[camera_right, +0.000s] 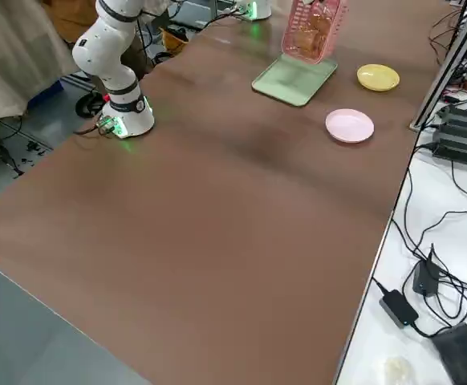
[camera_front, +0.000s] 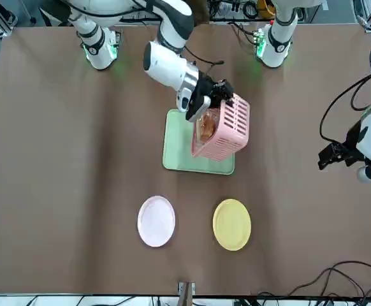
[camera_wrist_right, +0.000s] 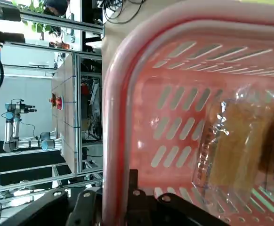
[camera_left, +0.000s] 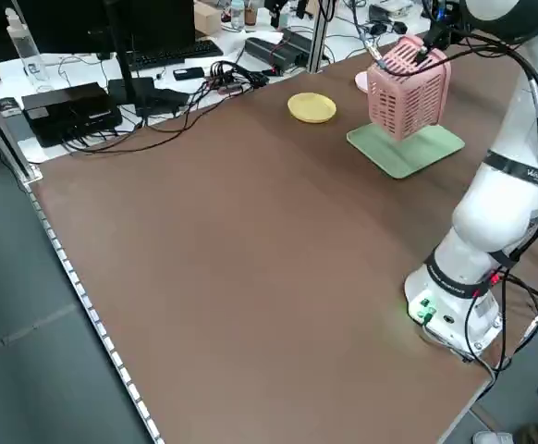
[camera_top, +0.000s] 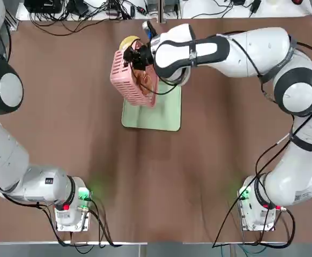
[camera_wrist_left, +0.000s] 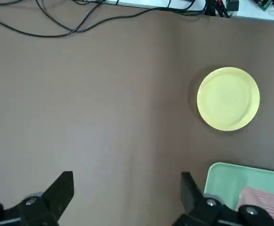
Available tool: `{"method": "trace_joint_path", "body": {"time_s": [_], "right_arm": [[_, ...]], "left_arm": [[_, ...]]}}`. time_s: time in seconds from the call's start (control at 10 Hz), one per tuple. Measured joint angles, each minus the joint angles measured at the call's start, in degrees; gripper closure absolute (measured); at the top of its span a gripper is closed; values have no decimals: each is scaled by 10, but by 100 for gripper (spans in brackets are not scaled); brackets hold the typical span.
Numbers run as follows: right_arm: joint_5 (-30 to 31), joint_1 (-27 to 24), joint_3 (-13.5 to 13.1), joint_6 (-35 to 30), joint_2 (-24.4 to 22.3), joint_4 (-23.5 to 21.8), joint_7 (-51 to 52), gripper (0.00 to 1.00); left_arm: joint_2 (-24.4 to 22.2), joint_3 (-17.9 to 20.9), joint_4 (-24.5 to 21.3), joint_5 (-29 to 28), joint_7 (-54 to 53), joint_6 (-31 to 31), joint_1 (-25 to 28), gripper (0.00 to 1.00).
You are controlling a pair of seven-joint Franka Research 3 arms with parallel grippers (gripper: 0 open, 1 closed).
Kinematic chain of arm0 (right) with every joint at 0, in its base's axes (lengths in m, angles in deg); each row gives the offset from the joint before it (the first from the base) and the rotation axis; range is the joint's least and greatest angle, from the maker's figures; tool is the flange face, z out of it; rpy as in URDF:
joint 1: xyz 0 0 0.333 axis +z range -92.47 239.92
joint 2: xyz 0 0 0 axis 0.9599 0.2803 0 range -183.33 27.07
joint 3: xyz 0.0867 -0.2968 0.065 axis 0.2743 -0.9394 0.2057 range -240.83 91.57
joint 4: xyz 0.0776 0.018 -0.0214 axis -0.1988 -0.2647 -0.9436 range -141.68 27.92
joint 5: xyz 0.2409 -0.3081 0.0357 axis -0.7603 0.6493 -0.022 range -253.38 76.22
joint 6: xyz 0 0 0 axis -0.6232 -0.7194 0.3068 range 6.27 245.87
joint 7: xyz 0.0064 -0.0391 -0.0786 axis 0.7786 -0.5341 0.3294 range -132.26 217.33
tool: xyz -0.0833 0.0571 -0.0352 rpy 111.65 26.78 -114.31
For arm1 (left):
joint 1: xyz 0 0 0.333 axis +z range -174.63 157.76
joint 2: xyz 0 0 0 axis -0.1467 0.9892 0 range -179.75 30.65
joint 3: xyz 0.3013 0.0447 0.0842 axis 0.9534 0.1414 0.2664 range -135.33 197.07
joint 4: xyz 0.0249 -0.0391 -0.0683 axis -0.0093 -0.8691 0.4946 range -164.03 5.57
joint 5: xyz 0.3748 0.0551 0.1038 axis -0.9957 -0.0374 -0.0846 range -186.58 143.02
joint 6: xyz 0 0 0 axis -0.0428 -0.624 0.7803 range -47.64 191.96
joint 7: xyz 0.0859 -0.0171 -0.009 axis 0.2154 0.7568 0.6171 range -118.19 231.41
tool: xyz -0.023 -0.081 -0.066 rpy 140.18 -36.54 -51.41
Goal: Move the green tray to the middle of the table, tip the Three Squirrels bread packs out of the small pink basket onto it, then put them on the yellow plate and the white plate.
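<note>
While tilted, slotted pink basket [camera_front: 227,131] — glossy packs [camera_wrist_right: 231,150]

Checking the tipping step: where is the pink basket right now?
In the front view the pink basket hangs tilted over the green tray, held by the right gripper.

Robotics lab: two arms, cabled bench [camera_left: 93,102], aluminium framing [camera_wrist_right: 76,117].

1. Table [camera_top: 65,107] on robot's left half: open brown surface, yellow plate on it.
2. Centre blocked: right gripper [camera_front: 212,95] clamps the tipped small pink basket [camera_front: 225,131] above the green tray [camera_front: 180,153]; the arm spans in from the right.
3. Far side: yellow plate [camera_front: 231,224] and white plate [camera_front: 156,220] lie apart, with a bare gap between them.
4. Left gripper [camera_wrist_left: 127,197], jaws wide, hangs over bare table near the tray's corner.
</note>
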Motion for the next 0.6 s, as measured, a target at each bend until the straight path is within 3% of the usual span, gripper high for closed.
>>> {"method": "trace_joint_path", "body": {"time_s": [0.4,0.6], "right_arm": [[0,27,-20,-3,7,14,0,94],[-51,27,-46,-85,5,39,5,94]], "left_arm": [[1,1,0,0,0,0,3,0],[3,0,-1,0,0,0,-1,0]]}}
